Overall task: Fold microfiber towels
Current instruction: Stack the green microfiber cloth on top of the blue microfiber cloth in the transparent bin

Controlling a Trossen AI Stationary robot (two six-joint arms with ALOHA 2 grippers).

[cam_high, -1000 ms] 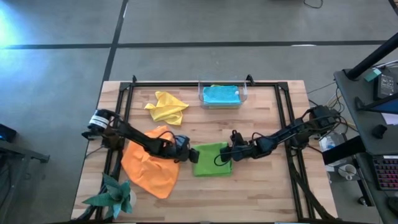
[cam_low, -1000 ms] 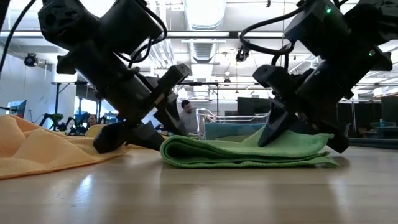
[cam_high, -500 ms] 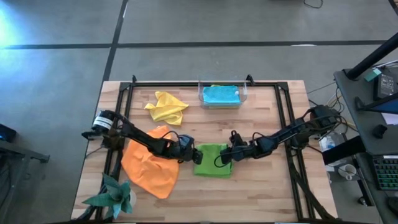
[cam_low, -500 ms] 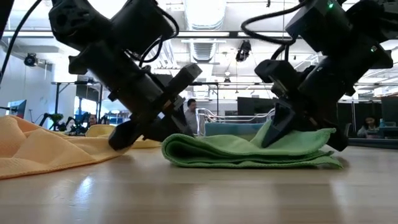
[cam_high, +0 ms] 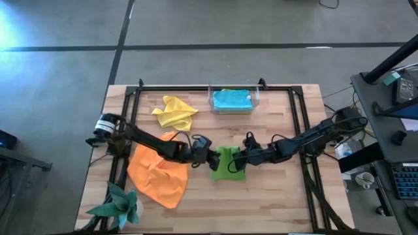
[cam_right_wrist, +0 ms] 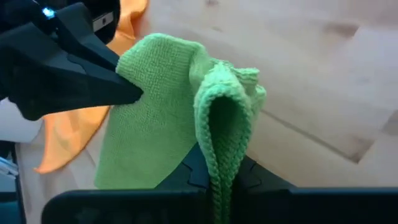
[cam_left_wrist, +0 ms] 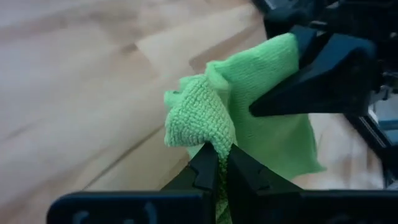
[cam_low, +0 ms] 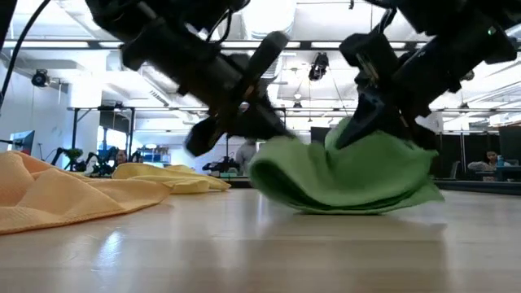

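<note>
We take the lime green towel (cam_high: 226, 163) as landmark, it sits near the middle of the wooden table (cam_high: 274, 202)

Far left of it, at the table's near-left corner: teal spiky potted plant (cam_high: 121, 204)

Left of it, and partly under the left arm: orange towel (cam_high: 157, 177), spread out and rumpled, flat on the table; in the low view it shows as a low orange heap (cam_low: 57, 195)

Left and further back from it: yellow towel (cam_high: 175, 111), crumpled, close to the orange one

Just left of it: left gripper (cam_high: 210, 158), fingers pinched together on the lime towel's left edge. Our left wrist view shows the two dark fingertips (cam_left_wrist: 208, 169) clamped on a bunched fold of green cloth (cam_left_wrist: 249, 118)

The lime towel itself: folded, raised off the table on both gripped sides, sagging in the middle with its underside touching the wood in the low view (cam_low: 350, 175)

Straight behind it, at the far edge: clear bin (cam_high: 256, 100) with the blue towel (cam_high: 232, 99) folded inside

Just right of it: right gripper (cam_high: 243, 159), fingers likewise closed on the lime towel's right edge; right wrist view shows a doubled fold of green (cam_right_wrist: 221, 118) held between its fingers, the left gripper's dark fingers opposite

Both grippers are near each other, with only the narrowed towel between them
</note>
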